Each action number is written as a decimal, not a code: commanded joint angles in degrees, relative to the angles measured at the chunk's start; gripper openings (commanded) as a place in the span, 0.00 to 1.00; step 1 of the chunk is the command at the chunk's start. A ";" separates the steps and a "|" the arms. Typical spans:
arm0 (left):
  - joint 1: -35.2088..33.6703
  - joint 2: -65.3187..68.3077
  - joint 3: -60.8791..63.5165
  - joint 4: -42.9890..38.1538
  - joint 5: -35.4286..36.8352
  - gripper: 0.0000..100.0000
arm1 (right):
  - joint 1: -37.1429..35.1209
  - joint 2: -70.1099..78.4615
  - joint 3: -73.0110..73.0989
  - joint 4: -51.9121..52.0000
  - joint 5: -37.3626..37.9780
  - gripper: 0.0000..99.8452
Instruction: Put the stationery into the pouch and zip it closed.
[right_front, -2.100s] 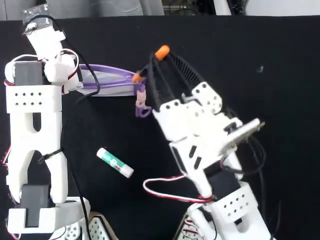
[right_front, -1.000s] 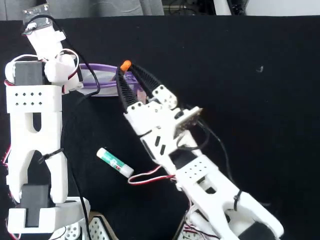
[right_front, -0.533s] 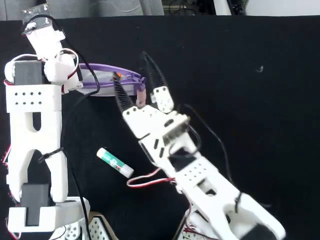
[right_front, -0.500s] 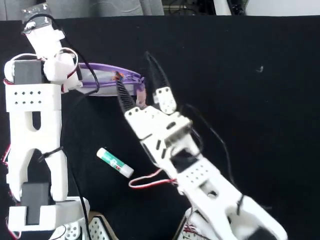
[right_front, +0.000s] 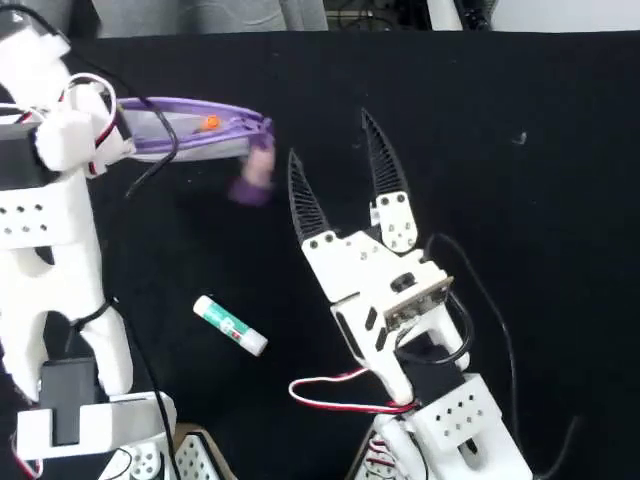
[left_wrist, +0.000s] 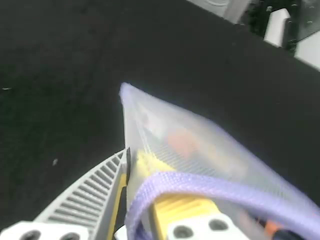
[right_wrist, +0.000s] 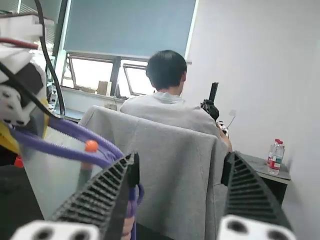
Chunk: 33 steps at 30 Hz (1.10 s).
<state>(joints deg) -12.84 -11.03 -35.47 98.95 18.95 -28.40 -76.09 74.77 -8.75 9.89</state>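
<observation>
Black covering is noted over the whole table (right_front: 540, 200). At its left side, the left gripper (left_wrist: 132, 172) is found clamped on one end of the pouch (right_front: 190, 135), a clear mesh bag with purple trim that is held out sideways towards the table's middle. An orange item (right_front: 210, 122) is seen inside the pouch near its upper edge. A purple zip pull (right_front: 252, 180) hangs from the pouch's free end; it is blurred, and whether the zip is drawn cannot be told. The right gripper (right_front: 328, 133) is recorded just beside that free end, apart from it, with its black ribbed fingers (right_front: 300, 195) spread wide and nothing between them. In the right wrist view the pouch (right_wrist: 55, 170) is observed beyond one finger. A glue stick (right_front: 230, 325), white with a green band, lies flat on the table between the two arm bases, well apart from the pouch and untouched by either gripper.
</observation>
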 joint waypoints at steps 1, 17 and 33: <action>-0.31 -2.73 -8.31 1.93 3.08 0.03 | -0.18 -0.22 -3.47 1.14 0.53 0.25; 3.91 -4.31 -1.98 1.49 -4.04 0.03 | -0.18 0.22 -3.56 1.14 0.79 0.25; 5.41 -6.33 8.84 -3.78 -5.45 0.03 | -0.26 0.40 -3.47 1.32 0.79 0.25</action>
<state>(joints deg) -12.22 -15.69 -27.12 97.89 15.78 -28.40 -75.82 74.77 -7.60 10.07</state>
